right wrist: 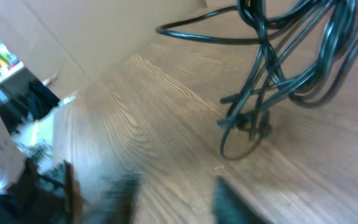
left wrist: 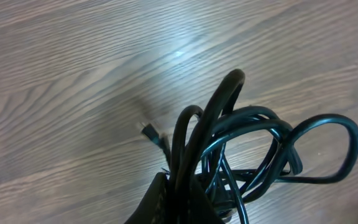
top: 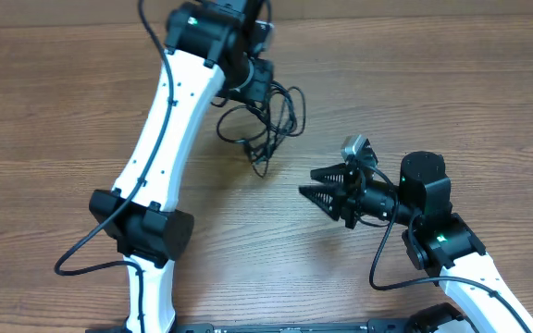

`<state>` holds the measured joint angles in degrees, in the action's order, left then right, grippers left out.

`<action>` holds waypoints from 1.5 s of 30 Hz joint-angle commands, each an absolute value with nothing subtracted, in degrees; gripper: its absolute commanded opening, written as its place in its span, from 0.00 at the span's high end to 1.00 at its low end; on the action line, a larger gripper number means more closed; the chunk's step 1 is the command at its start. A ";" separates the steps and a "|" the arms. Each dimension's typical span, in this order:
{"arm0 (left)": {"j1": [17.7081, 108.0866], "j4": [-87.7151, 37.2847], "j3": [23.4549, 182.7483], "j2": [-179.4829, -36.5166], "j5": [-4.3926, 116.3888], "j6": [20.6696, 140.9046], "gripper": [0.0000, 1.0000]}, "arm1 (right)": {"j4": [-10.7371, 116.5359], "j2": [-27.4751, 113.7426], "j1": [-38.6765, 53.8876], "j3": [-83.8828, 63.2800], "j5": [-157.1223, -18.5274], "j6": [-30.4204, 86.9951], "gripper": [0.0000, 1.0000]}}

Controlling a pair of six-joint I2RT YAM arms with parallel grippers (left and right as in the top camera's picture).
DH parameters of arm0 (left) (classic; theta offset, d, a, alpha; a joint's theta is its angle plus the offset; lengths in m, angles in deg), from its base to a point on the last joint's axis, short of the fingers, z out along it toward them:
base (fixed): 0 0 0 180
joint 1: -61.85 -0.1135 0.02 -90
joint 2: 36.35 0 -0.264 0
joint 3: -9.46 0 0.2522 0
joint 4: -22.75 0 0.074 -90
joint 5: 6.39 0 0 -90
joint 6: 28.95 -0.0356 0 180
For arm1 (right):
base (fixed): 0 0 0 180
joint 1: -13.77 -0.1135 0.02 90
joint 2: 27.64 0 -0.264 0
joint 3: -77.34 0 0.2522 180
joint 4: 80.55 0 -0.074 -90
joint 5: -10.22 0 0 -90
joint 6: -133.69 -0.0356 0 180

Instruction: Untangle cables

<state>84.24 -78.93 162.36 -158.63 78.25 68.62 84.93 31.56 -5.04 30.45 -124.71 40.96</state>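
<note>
Cables (top: 268, 118) hang bunched at upper centre, clamped in the left claw (left wrist: 179, 194). The right claw (top: 309, 183), fingers apart, sits lower right, clear of them.

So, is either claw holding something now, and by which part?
The left claw is shut on the cables, pinching several strands at the top of the bundle; the rest hangs down. The right claw is open and holds nothing.

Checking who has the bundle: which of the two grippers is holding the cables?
The left gripper, at the table's far side: it is shut on the cables. The right gripper stands apart from them, open and empty.
</note>
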 commanded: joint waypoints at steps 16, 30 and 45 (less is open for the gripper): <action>87.34 -82.80 163.21 -158.17 66.82 59.73 0.96 | 88.23 31.21 -5.17 29.31 -104.75 41.18 0.09; 91.87 -83.28 163.21 -158.17 65.55 59.77 0.96 | 88.38 31.28 -5.17 29.31 -96.27 41.18 0.57; 92.42 -84.09 163.21 -158.17 64.04 59.73 0.96 | 88.12 33.90 -5.17 29.31 -93.91 41.18 0.96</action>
<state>92.15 -83.87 162.36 -158.63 65.99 60.84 87.82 33.64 -5.08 30.45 -95.35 40.81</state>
